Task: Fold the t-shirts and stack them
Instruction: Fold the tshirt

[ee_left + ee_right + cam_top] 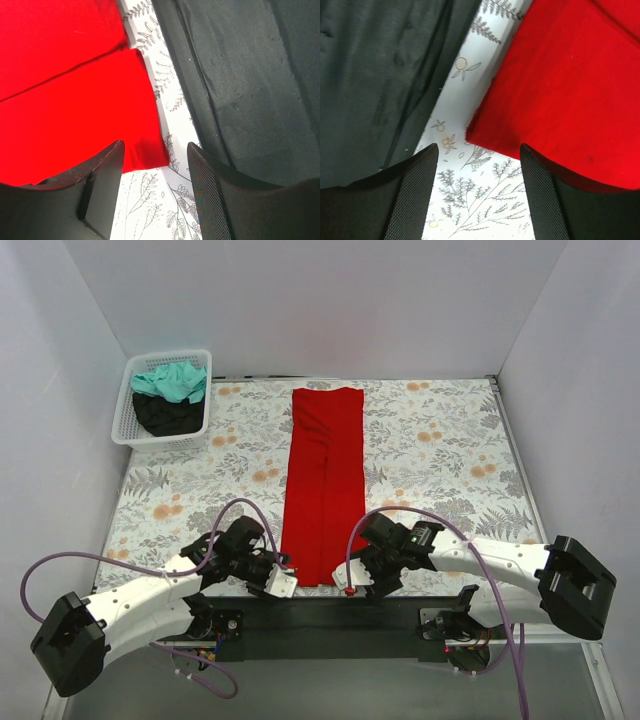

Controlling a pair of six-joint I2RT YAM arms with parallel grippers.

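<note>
A red t-shirt (324,480) lies folded into a long narrow strip down the middle of the floral cloth, its near end by the arms. My left gripper (290,576) sits at its near left corner (145,155), jaws open, nothing between them. At the near right corner (485,125) my right gripper (353,583) is open and empty too. A teal-green t-shirt (172,380) and a black t-shirt (166,416) lie bunched in the white basket (122,430) at the far left.
The grey-and-orange floral cloth (440,455) covers the table. A black base bar (340,615) runs along the near edge between the arm mounts. White walls close in the left, far and right sides.
</note>
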